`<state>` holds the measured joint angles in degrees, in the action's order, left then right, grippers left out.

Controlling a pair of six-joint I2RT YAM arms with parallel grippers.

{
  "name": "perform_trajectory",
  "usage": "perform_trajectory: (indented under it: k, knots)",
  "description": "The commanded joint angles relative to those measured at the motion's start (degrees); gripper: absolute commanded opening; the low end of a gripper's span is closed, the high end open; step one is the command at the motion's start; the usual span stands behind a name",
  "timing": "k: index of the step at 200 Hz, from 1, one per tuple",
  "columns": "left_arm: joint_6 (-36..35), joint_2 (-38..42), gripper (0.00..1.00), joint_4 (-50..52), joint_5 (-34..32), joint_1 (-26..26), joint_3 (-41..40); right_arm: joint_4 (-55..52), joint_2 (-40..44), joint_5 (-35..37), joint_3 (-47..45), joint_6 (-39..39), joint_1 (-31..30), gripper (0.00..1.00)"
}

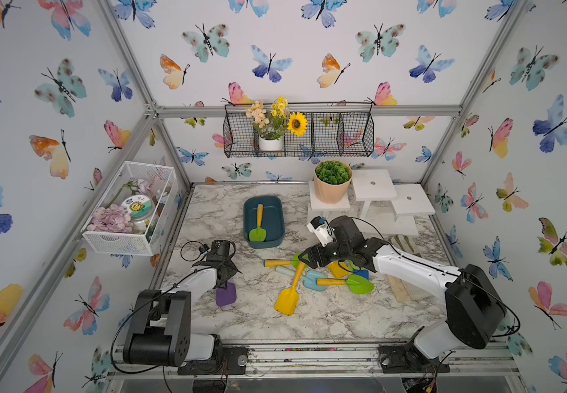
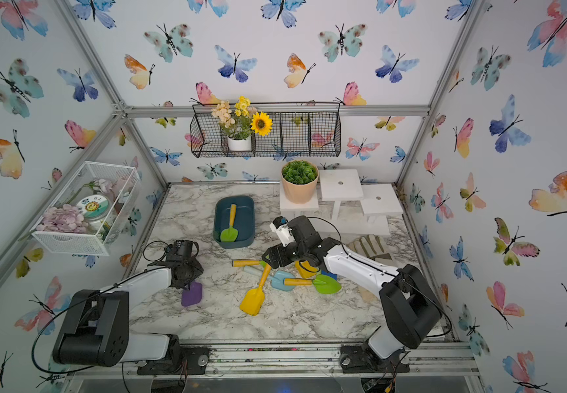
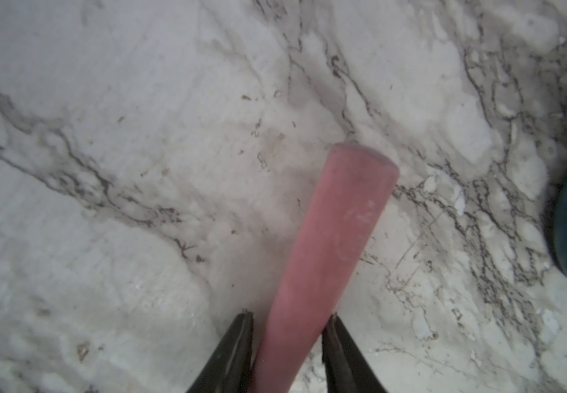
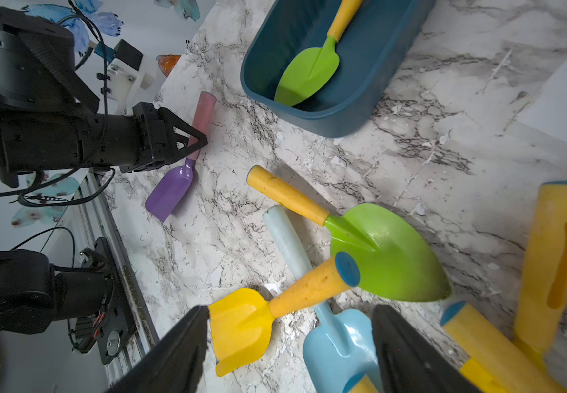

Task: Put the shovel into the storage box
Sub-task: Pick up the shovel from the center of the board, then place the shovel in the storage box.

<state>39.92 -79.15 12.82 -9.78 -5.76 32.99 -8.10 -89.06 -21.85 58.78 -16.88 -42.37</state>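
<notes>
Storage box [image 4: 343, 112]: beyond both arms, one green shovel [image 4: 309, 71] inside.
Right gripper [image 4: 290, 308]: wide, empty, above the loose pile [image 1: 319, 282].
Left gripper [image 3: 290, 315]: narrow around the pink handle [image 3: 336, 221] (pinched yet? we cannot tell).
Purple shovel [image 4: 171, 190]: blade on the table [image 1: 309, 320]; we fear a loose hold drops it.

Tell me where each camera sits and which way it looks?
Top views: twin cameras high at the front, looking down and back over the table; both arms, left hand and right hand show.
Left wrist: on the left arm, looking down past its fingertips at the pink handle between them.
Right wrist: on the right arm, looking across the shovel pile toward the left arm; its own fingertips show.
Shared: top and right wrist views both show the box holding a green shovel.
</notes>
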Motion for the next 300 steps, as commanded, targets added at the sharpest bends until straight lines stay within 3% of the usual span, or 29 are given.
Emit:
perform_trajectory:
  k: [1, 87, 142, 230, 300]
  knots:
    - [-1.1, -1.3, 0.35, 0.8, 0.3, -0.8, -1.1, 0.7, -0.6, 1.7, -0.1, -0.2, -0.3, 0.8]
    - [-2.0, -1.6, 0.13, 3.1, -2.5, -5.9, 2.0, 0.6, 0.8, 3.1, -1.3, -0.6, -0.3, 0.8]
    - [-2.6, -0.3, 0.05, 6.3, -3.6, -9.3, 6.9, 0.9, 1.1, 2.3, -1.0, -0.9, -0.3, 0.8]
    - [-4.8, 1.8, 0.04, 10.4, -2.7, -13.7, 17.5, 0.7, 1.3, 0.8, 0.4, -1.3, -0.3, 0.8]
    - [-9.7, -8.1, 0.05, 11.8, 0.3, -13.8, 33.1, 0.0, 2.4, 2.3, 0.5, -2.4, -0.3, 0.8]
